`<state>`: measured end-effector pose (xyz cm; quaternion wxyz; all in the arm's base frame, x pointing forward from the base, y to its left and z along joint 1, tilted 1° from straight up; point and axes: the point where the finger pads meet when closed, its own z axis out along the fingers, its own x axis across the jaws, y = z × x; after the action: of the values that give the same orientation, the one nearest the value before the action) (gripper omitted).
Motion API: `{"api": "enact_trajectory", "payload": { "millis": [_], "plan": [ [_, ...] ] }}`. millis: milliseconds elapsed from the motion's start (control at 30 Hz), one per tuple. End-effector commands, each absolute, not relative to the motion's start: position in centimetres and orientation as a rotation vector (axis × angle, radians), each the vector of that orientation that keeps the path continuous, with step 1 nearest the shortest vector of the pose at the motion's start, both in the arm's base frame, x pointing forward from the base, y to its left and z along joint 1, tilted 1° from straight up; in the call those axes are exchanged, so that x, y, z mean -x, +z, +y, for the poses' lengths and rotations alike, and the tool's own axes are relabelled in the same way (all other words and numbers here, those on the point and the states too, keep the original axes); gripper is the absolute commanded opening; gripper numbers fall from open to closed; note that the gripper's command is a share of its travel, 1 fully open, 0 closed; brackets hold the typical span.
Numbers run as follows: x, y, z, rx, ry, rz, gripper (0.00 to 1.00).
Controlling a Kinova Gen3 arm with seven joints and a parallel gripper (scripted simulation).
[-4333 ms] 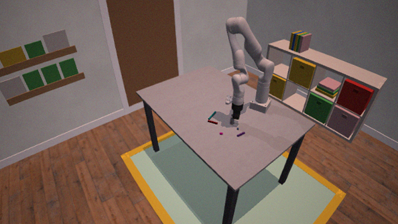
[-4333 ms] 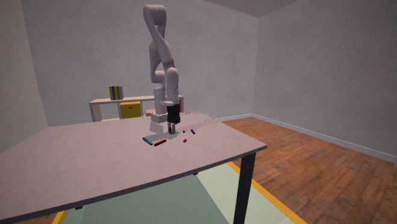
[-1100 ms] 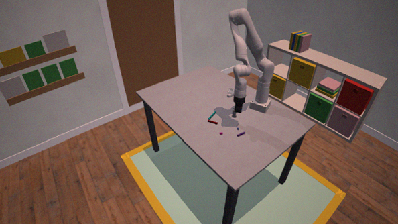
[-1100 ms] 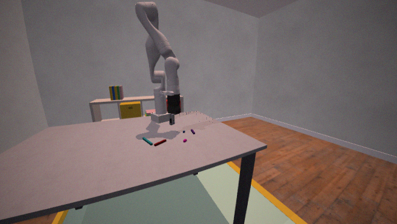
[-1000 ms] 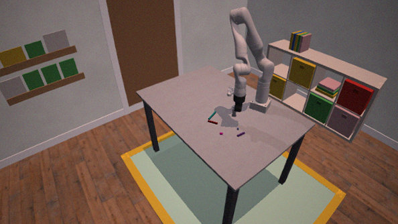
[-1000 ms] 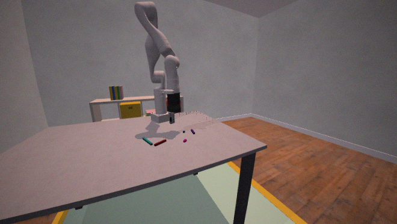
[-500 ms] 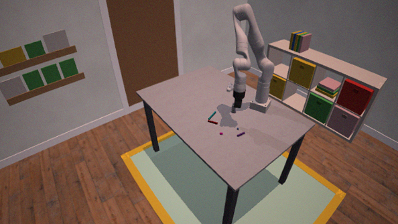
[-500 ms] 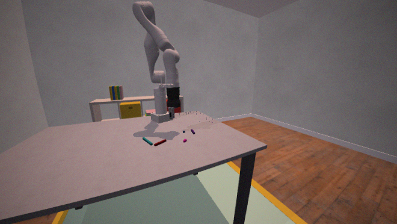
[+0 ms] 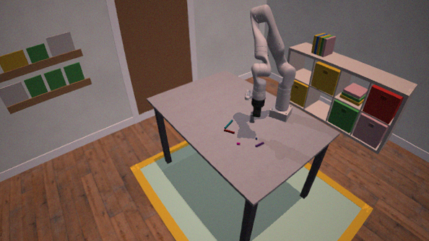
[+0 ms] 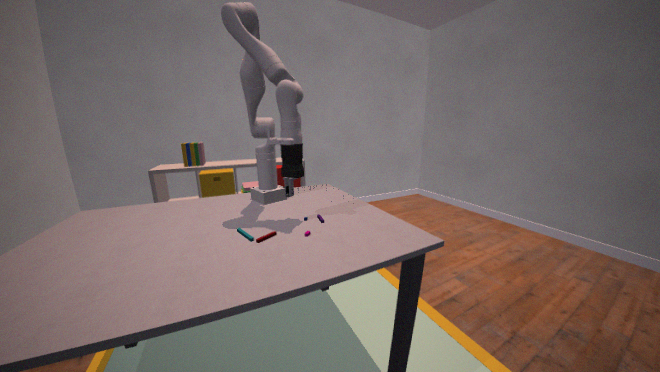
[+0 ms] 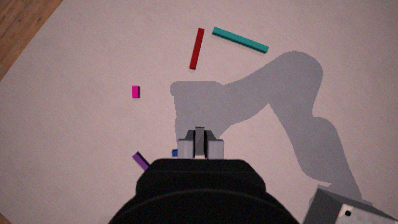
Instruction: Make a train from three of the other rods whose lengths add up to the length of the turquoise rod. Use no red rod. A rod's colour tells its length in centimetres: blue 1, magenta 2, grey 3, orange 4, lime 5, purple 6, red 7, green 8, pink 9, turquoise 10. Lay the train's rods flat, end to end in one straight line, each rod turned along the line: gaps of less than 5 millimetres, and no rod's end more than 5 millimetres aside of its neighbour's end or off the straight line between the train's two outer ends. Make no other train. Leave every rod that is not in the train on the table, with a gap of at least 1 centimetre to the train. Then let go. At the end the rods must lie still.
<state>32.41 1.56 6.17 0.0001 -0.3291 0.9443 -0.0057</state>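
Note:
My gripper is shut on a short grey rod and holds it above the table, near the arm's base; it also shows in the top view and the exterior view. The turquoise rod lies flat ahead of it, with the red rod close beside its end at an angle. A small magenta rod lies alone to the left. A purple rod and a tiny blue rod lie close by the gripper, partly hidden behind its body.
The arm's base stands on the table's right side near the gripper. A shelf unit with coloured boxes stands beyond that edge. The table's edge and the wood floor show at the wrist view's upper left.

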Motion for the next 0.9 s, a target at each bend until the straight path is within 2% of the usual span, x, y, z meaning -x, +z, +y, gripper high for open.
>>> {"api": "enact_trajectory", "payload": {
  "millis": [0,133,867],
  "plan": [
    [-33.2,6.0,3.3,1.122,-0.016,2.942,0.24],
    [-34.7,6.0,5.9,1.218,-0.006,2.891,0.24],
    [-34.3,4.3,5.8,1.224,-0.007,2.896,0.24]
  ]
}}
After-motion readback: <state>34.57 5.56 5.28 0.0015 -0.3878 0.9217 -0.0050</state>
